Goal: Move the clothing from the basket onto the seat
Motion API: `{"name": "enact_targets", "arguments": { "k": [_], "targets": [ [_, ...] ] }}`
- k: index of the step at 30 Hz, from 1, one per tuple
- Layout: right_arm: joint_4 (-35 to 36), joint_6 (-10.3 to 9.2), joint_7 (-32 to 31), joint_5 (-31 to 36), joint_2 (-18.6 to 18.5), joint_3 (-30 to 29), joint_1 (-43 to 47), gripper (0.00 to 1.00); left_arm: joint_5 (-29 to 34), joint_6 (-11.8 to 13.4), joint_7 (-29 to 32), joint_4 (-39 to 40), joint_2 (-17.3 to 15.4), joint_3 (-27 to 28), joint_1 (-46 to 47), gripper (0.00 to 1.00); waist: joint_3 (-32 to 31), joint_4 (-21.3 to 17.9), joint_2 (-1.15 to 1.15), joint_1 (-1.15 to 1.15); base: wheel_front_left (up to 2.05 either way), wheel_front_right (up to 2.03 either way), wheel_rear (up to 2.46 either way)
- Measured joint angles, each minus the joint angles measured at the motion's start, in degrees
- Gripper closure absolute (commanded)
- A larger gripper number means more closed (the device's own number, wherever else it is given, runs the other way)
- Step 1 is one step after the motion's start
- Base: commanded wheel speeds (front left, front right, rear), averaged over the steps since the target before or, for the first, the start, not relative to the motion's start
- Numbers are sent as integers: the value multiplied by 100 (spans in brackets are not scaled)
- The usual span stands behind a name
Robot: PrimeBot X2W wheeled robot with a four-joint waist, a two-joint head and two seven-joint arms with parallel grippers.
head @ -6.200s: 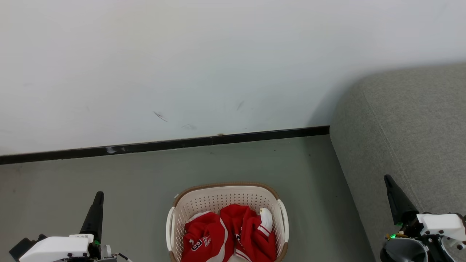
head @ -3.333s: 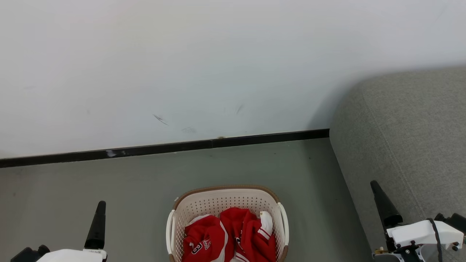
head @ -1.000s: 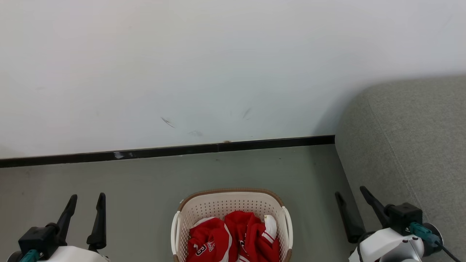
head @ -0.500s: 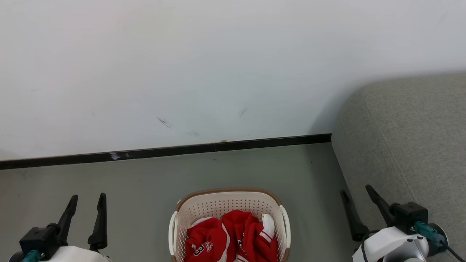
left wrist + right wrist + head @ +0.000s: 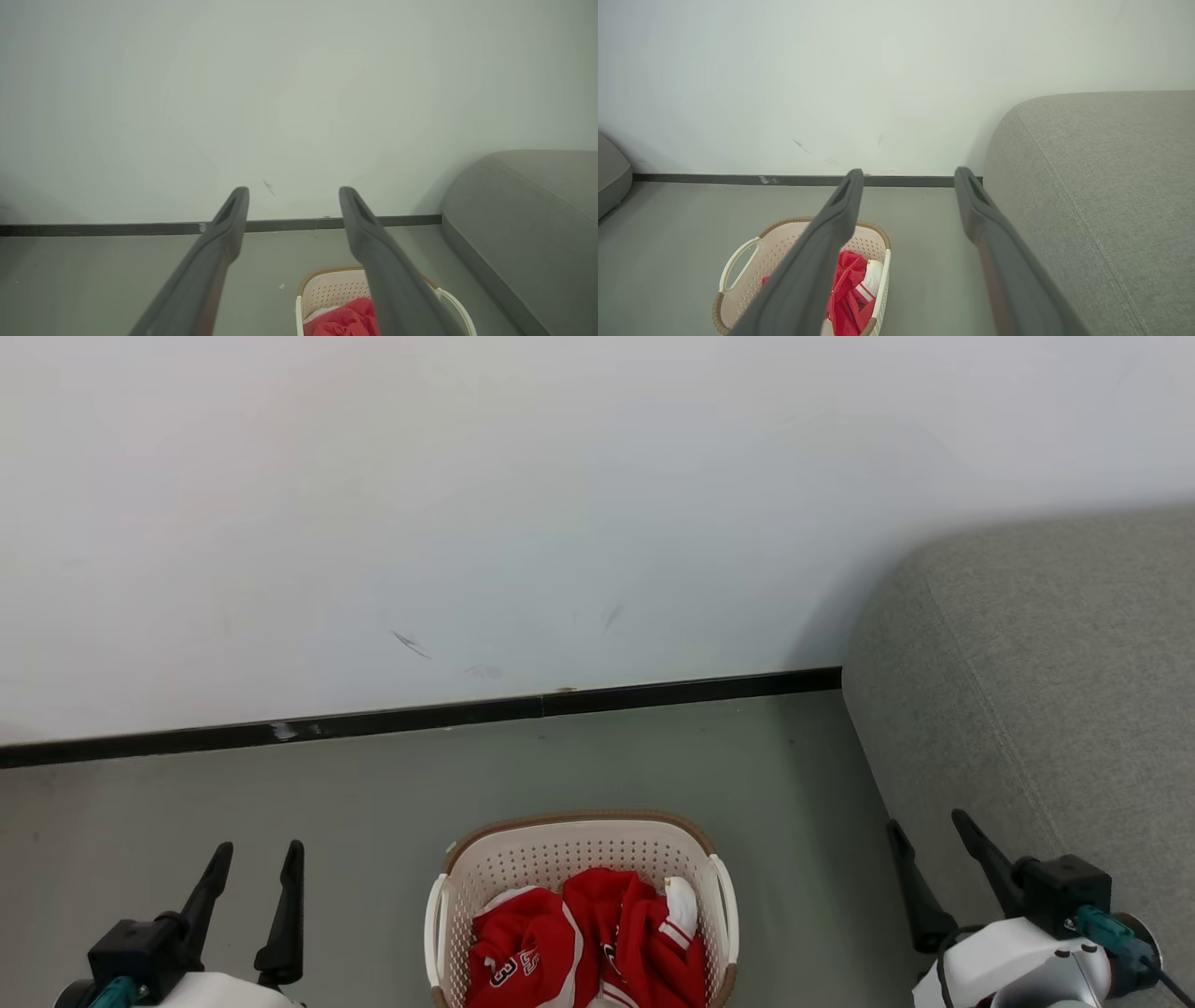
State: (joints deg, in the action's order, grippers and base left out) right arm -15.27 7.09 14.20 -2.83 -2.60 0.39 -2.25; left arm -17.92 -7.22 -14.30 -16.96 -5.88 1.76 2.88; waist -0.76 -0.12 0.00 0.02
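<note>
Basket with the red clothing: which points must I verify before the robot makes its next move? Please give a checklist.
1. Left claw open, holding nothing: ok.
2. Right claw open, holding nothing: ok.
3. Clothing lies in the basket, uncovered from above: ok.
4. Seat stands on the robot's right: ok.
5. A claw is over the basket: not ok, both are beside it.
6. Garments are free of each other: cannot tell.

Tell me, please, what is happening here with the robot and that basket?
The robot faces a cream laundry basket on the floor, with two red sports garments crumpled inside. Its left gripper and right gripper hang open either side of it, holding nothing. The grey sofa stands to the basket's right; no garment lies on the part in view.
</note>
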Motion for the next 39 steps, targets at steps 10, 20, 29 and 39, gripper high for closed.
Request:
{"name": "enact_targets", "arguments": {
  "k": [10,20,29,39],
  "targets": [
    [20,1,0,51,13,-124,232,0,-60,0,0,-120,-14,-530,4,0,160,-119,0,0,0,0,0],
    [148,1,0,74,23,-191,325,0,-148,0,0,-240,-151,-876,57,0,458,-228,0,0,0,0,0],
    [293,1,0,69,26,-122,318,0,-377,0,0,-249,-218,-1095,367,0,838,-342,0,0,0,0,0],
    [436,1,0,-60,26,24,75,0,-476,0,0,-280,-377,-1473,704,0,1384,-490,0,-1,0,0,0]
  ]
}}
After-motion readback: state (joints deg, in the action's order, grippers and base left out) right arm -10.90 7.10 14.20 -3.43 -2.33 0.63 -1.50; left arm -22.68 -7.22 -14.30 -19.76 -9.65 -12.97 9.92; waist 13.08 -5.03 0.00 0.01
